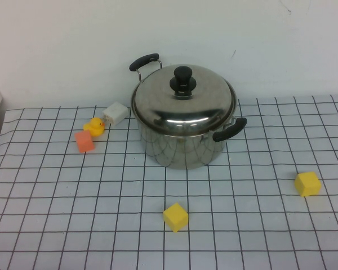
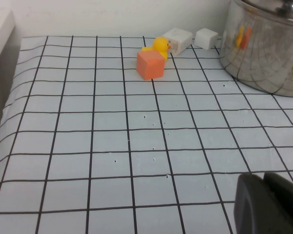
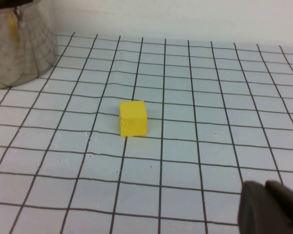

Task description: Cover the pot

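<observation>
Left gripper: absent from the high view; visible only as a dark tip at the edge of the left wrist view, low over the gridded tablecloth; nothing seen in its hold, fingers shut. On the left part of the table: orange cube, with rubber duck just beside it on the far side and white block next, close to the pot wall; a second white block seen in the left wrist view, just beside the first. Centre, toward the back wall: pot, upright, shiny steel, one black handle at far left and another at near right; domed lid with black knob seated on the rim, pot covered. In front of the pot, well apart: yellow cube. Further right: second yellow cube, apart from all else. Right gripper: absent from the high view; dark tip at the edge of the right wrist view, well away from that cube, holding nothing visible; fingers shut.
</observation>
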